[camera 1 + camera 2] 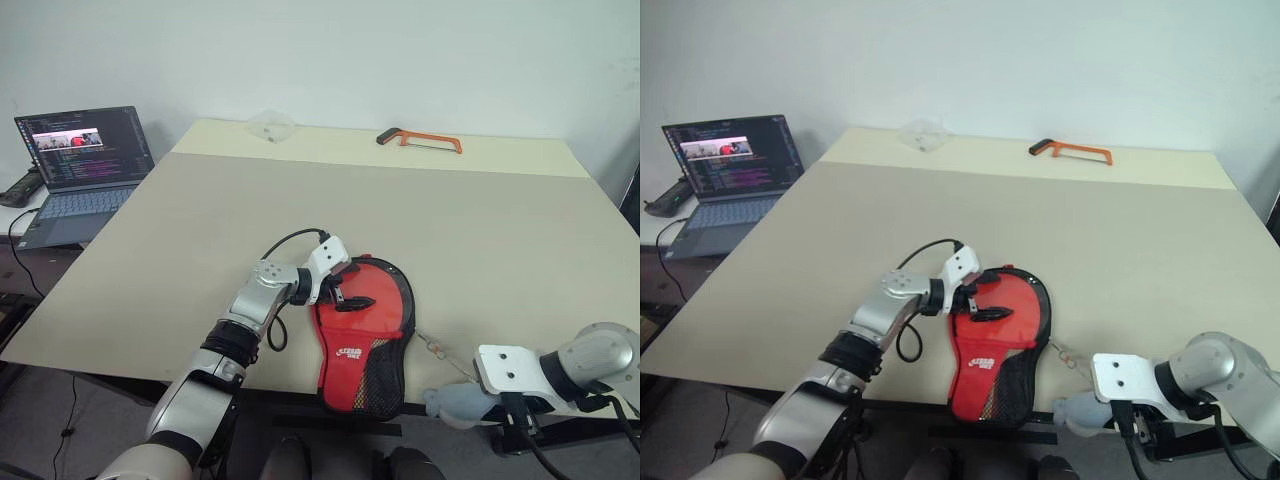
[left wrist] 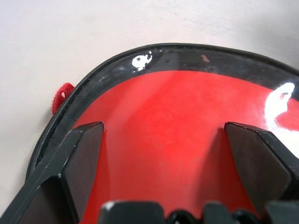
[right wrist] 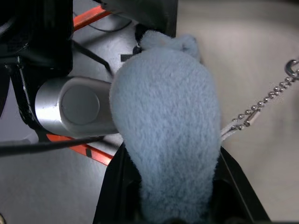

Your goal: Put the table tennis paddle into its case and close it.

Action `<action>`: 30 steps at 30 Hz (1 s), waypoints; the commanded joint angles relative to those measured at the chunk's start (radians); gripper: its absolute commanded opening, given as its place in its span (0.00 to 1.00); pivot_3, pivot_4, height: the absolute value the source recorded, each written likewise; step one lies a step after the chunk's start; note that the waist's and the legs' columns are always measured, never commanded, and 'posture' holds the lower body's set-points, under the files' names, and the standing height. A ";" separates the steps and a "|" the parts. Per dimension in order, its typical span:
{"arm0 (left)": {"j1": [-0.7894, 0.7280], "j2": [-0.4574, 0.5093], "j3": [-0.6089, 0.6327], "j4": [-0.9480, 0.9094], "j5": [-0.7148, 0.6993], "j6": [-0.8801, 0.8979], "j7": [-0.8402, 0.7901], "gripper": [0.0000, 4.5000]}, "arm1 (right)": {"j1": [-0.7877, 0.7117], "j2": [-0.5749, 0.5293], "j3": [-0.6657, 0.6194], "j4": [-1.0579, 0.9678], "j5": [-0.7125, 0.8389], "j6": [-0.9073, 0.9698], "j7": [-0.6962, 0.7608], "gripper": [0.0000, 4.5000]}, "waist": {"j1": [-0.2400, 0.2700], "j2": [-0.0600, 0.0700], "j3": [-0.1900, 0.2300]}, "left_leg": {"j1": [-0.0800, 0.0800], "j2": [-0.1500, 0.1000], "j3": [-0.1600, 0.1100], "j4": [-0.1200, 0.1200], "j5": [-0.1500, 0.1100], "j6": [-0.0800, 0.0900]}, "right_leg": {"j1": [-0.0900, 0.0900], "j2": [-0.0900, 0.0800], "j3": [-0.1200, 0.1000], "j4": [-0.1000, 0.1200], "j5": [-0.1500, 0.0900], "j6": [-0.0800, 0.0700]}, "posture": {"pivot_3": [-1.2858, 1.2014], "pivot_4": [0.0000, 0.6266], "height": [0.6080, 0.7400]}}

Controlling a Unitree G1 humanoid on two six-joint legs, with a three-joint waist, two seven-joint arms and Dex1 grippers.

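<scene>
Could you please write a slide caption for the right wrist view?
Right gripper shut on a grey fuzzy plush charm, its ball chain trailing over the table.

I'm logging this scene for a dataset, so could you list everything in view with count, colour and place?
Soft paddle-shaped zip case: one, red with black edging and mesh, at the table's near edge.
Fuzzy plush lump: one, grey-blue, on a ball chain, off the near edge.
Hacksaw: one, orange, far side.
Clear plastic piece: one, far side.
Laptop: one, grey, open, on a side surface at left.
Table: one, beige.
Left end effector: open, over the case.
Right end effector: shut on the plush lump.
</scene>
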 commanded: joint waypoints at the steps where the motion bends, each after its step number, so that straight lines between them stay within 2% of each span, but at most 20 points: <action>1: 0.032 0.005 -0.040 0.051 0.063 0.022 0.020 1.00 | -0.016 0.044 0.067 0.024 -0.067 -0.005 -0.015 0.18 | -0.003 -0.003 -0.003 | 0.000 0.001 0.000 0.000 0.000 0.000 | 0.000 0.001 0.000 0.000 0.000 0.000 | 0.52 0.24 1.00; 8: 0.040 0.013 -0.037 0.058 0.066 0.025 0.018 1.00 | -0.009 0.042 0.056 0.004 -0.078 -0.018 0.030 0.18 | -0.009 -0.009 -0.008 | 0.006 0.002 0.000 0.004 0.000 0.000 | 0.001 0.001 0.000 0.002 -0.003 -0.007 | 0.52 0.24 1.00; 11: 0.060 -0.011 -0.005 -0.017 -0.013 0.012 -0.048 1.00 | -0.020 0.053 0.073 0.016 -0.099 -0.022 0.033 0.18 | -0.009 -0.009 -0.009 | 0.006 0.002 0.000 0.003 0.000 0.000 | 0.002 0.001 0.000 0.001 -0.003 -0.008 | 0.52 0.24 1.00; 16: 0.018 -0.002 0.023 -0.024 -0.013 -0.040 -0.052 1.00 | -0.039 0.081 0.111 0.037 -0.142 -0.031 0.031 0.15 | -0.009 -0.009 -0.009 | 0.004 0.003 -0.001 0.002 0.000 -0.001 | 0.003 0.003 -0.001 0.002 -0.001 -0.003 | 0.52 0.24 1.00; 22: -0.012 -0.018 0.052 -0.074 -0.090 0.003 -0.131 1.00 | -0.065 0.117 0.135 0.041 -0.168 -0.023 0.040 0.15 | -0.022 -0.011 -0.008 | 0.004 0.004 -0.001 0.002 0.000 -0.001 | 0.002 0.003 0.000 0.004 -0.002 -0.005 | 0.52 0.24 1.00; 26: -0.029 -0.053 0.003 0.025 -0.016 -0.038 -0.084 1.00 | -0.070 0.127 0.138 0.043 -0.181 -0.025 0.053 0.15 | -0.029 -0.011 -0.008 | 0.004 0.004 -0.001 0.002 0.000 0.000 | 0.003 0.003 -0.001 0.004 -0.001 -0.003 | 0.52 0.24 1.00; 30: -0.035 -0.074 -0.069 0.207 0.116 -0.114 0.010 1.00 | -0.073 0.125 0.138 0.042 -0.185 -0.027 0.063 0.15 | -0.033 -0.013 -0.010 | 0.004 0.004 -0.001 0.002 0.000 0.000 | 0.003 0.004 0.000 0.004 -0.001 -0.003 | 0.52 0.24 1.00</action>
